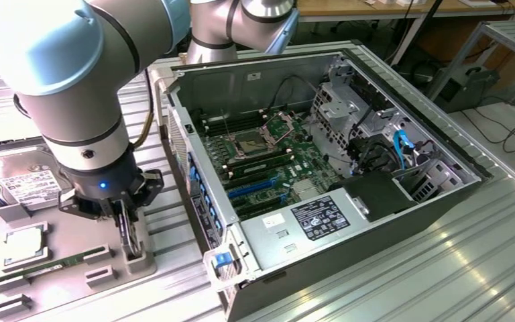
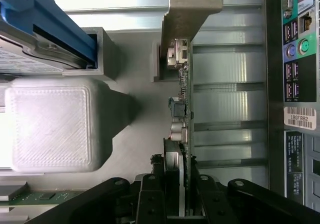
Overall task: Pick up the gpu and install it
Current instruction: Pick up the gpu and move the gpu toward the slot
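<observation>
Robot gripper [image 2: 182, 194] pinches the gpu [image 2: 181, 99], a thin card standing on edge in a grey holder [image 1: 137, 258]. The card's long axis runs straight out from between the fingers (metal bracket farthest). The open computer case [image 1: 329, 168] sits just beside it, on the exterior view's right.

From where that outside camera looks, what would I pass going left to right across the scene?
hard drive → gpu standing on edge → blue latch → motherboard → blue cable
</observation>
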`<state>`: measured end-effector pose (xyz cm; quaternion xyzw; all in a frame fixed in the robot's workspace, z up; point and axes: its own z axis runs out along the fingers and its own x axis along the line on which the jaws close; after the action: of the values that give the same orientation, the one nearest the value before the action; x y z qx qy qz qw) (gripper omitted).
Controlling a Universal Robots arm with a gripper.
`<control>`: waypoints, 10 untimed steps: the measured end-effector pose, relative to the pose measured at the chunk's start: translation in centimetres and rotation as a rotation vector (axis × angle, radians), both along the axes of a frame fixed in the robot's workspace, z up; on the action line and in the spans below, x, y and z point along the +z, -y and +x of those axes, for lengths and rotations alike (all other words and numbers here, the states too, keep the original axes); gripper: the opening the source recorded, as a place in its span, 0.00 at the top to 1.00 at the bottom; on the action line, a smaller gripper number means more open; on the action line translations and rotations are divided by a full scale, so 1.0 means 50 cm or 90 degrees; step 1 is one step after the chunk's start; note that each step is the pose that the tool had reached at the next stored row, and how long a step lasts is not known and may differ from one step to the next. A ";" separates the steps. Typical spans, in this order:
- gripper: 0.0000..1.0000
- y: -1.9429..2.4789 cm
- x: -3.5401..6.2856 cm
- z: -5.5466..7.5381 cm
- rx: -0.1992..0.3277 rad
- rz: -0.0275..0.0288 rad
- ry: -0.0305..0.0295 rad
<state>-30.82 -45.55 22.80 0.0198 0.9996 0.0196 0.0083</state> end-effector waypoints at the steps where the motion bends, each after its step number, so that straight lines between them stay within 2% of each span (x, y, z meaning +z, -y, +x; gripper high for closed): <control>1: 0.72 0.0000 0.004 0.000 0.000 0.0000 0.0000; 10: 0.72 0.0000 0.046 0.000 0.000 0.0000 0.0000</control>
<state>-30.81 -45.55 25.12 0.0198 0.9996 0.0197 0.0083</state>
